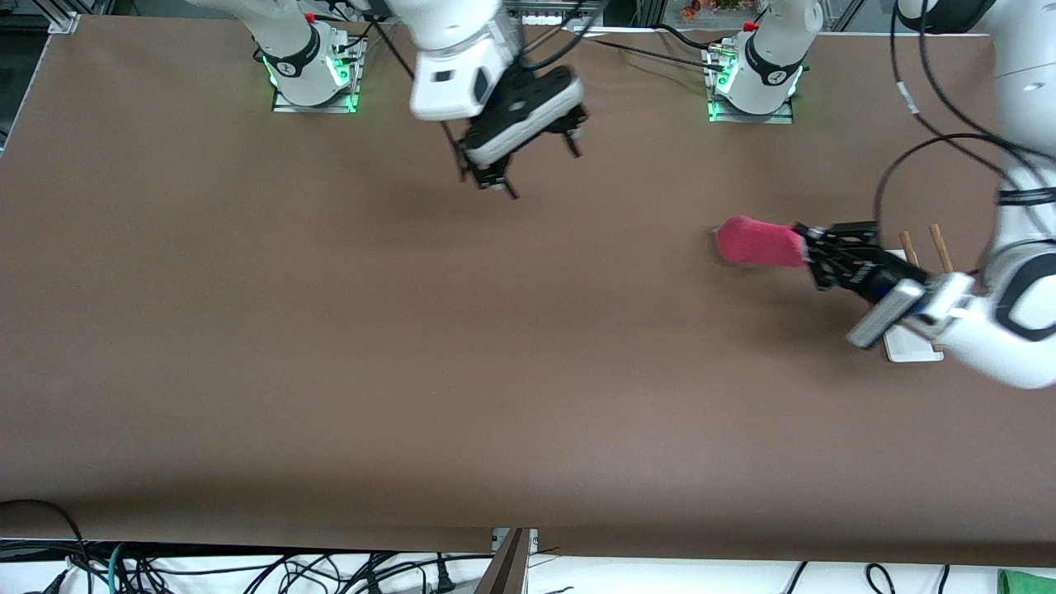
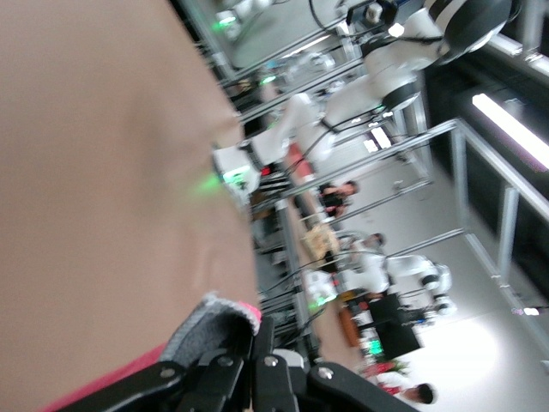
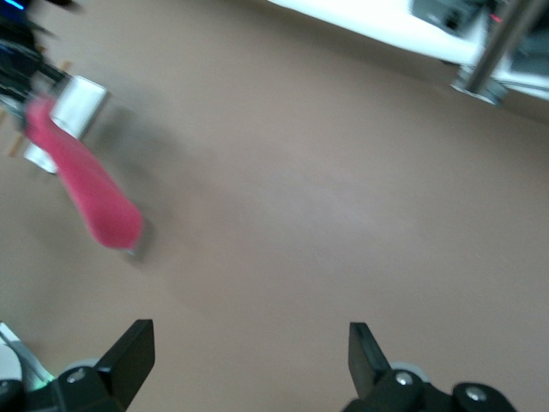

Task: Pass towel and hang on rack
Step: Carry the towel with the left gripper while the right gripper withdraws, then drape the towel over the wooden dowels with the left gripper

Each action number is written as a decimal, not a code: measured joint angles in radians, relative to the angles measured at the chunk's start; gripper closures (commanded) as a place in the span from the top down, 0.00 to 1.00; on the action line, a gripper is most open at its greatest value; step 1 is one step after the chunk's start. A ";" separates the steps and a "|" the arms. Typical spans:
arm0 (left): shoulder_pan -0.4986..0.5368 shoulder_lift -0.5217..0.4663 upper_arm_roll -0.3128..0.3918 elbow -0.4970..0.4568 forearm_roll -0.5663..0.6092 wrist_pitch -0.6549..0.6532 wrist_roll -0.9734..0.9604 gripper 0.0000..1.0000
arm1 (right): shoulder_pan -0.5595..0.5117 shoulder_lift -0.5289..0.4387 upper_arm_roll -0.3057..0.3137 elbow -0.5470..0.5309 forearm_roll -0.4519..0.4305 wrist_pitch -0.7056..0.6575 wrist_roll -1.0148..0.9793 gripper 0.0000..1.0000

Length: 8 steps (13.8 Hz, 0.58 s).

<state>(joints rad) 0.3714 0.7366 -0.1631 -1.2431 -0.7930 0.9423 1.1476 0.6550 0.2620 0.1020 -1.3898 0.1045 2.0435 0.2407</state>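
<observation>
The broad brown surface (image 1: 330,346) lies bare across its middle and toward the edge nearest the front camera, leaving wide room for either arm to swing. The handover looks done: the left pincer (image 1: 813,247) is clenched on one end of the pink-red towel (image 1: 757,242), which it holds out level above the surface, near the left arm's end and pointing toward the middle. The right pincer (image 1: 536,165) hangs released and empty over the surface near the edge where the bases stand, drawing away. What is left, by this judgement, is the hanging itself. The rack (image 1: 916,351) sits close to the left arm's end edge, just under that arm's wrist, its two wooden rods (image 1: 924,246) rising clear of the towel. The tightest room is there, between wrist and rods.
</observation>
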 measured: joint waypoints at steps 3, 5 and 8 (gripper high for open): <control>0.084 -0.011 0.020 0.158 0.143 -0.017 -0.022 0.00 | -0.166 -0.084 0.063 -0.167 -0.002 -0.006 0.000 1.00; 0.142 -0.010 0.049 0.189 0.189 -0.012 -0.023 0.00 | -0.265 -0.112 0.073 -0.271 -0.003 -0.006 -0.006 1.00; 0.181 -0.006 0.146 0.198 0.205 0.004 -0.018 0.00 | -0.386 -0.123 0.075 -0.385 -0.005 -0.005 -0.010 1.00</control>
<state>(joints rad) 0.5520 0.7310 -0.0168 -1.0450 -0.5884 0.9467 1.1292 0.2686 0.1393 0.1773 -1.7744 0.0998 2.0382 0.2309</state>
